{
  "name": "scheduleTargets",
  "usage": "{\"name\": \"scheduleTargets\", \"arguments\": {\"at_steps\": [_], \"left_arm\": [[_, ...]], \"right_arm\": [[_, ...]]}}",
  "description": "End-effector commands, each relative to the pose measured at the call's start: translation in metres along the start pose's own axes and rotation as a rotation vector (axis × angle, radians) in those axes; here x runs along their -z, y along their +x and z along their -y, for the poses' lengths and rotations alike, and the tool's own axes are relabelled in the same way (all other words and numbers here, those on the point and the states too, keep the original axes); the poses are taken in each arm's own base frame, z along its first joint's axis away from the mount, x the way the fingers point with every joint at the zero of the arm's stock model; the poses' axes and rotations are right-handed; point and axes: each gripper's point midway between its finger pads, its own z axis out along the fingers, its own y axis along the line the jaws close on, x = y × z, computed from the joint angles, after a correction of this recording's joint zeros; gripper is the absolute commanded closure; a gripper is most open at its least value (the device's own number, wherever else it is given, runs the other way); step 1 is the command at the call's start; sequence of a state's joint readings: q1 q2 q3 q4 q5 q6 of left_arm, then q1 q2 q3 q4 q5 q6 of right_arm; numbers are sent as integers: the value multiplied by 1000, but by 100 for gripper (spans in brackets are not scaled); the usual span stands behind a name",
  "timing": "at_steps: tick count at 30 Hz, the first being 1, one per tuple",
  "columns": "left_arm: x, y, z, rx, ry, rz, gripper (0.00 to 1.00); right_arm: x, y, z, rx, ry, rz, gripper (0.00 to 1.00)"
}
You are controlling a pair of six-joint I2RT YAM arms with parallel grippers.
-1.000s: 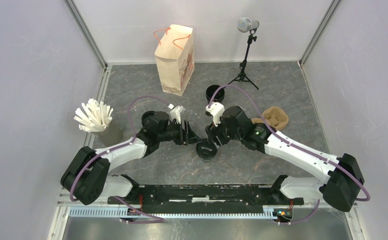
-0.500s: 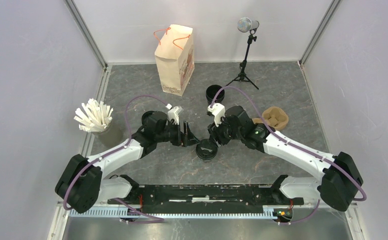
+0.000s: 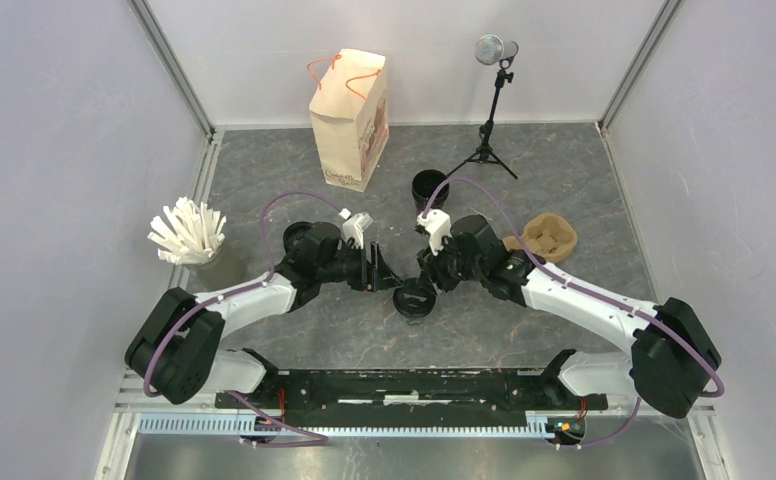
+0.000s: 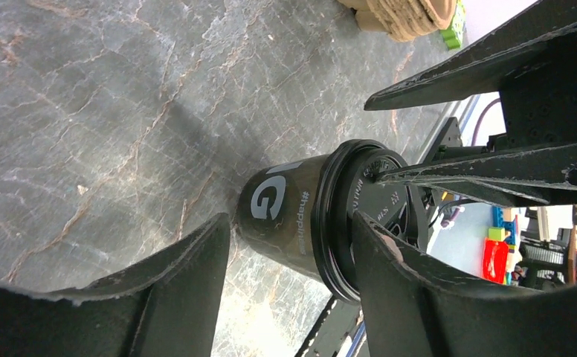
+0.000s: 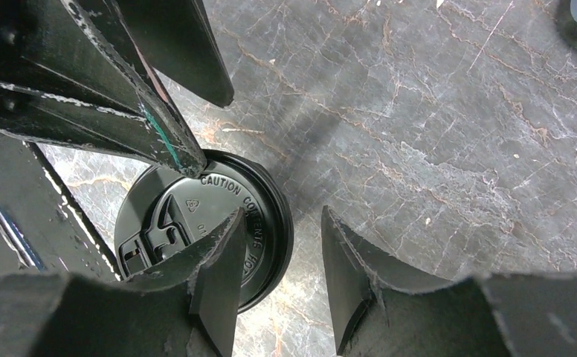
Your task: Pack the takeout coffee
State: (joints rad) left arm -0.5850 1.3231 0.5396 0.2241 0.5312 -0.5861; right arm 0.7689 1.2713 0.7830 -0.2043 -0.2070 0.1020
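A black takeout coffee cup [image 3: 416,298] with its black lid [image 5: 196,223] on stands on the table between my two grippers. My left gripper [image 3: 382,272] is open and lies level at the cup's left. In the left wrist view the cup [image 4: 289,212] sits just past its fingertips [image 4: 196,260]. My right gripper [image 5: 278,260] is open and points down. One of its fingers is over the lid and the other is outside the rim. A second black cup [image 3: 429,185] stands farther back, without a lid.
A beige paper bag [image 3: 349,120] with orange handles stands at the back. The brown pulp carrier [image 3: 549,238] lies to the right, behind my right arm. A holder of white sticks [image 3: 189,238] stands at the left, and a small tripod [image 3: 489,140] at the back right.
The right gripper's jaws have narrowed over the lid. The left gripper drew back a little, then came in toward the cup again. The cup has barely moved.
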Motion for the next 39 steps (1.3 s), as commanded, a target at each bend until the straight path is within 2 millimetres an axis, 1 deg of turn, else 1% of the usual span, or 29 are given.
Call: {"name": "scheduleTargets", "arguments": {"at_steps": [1,4,6,10,12,15,19,22,26,30,35,39], "left_arm": [[-8,4,-5,22,1,-11,35],[-7,9,-15,26,-43,-15,38],[-6,10,-17,21,-52,-13,38],[-2,12,-13,23,-42,-14,39],[0,12,-10,21,-35,-5,38],[4,9,-1,21,-13,9,36],[7,11,12,17,22,7,27],[8,13,16,11,35,2,24],[7,15,15,12,32,-5,21],[2,18,7,21,4,-14,21],[-4,25,-1,37,-23,-37,25],[-7,30,-3,27,-55,-60,27]], "right_arm": [[-5,11,2,-23,-12,3,53],[-5,17,2,-35,-17,8,54],[-5,21,2,-41,-17,6,55],[-5,32,2,-56,-19,8,56],[-4,34,1,-58,-19,9,56],[-1,29,0,-56,-22,22,56],[4,20,-2,-59,-24,53,56],[5,16,-4,-59,-33,63,56],[2,20,-5,-64,-43,47,56],[1,23,-5,-67,-45,45,55],[2,26,-5,-73,-41,42,55],[3,23,-5,-81,-39,53,52]]}}
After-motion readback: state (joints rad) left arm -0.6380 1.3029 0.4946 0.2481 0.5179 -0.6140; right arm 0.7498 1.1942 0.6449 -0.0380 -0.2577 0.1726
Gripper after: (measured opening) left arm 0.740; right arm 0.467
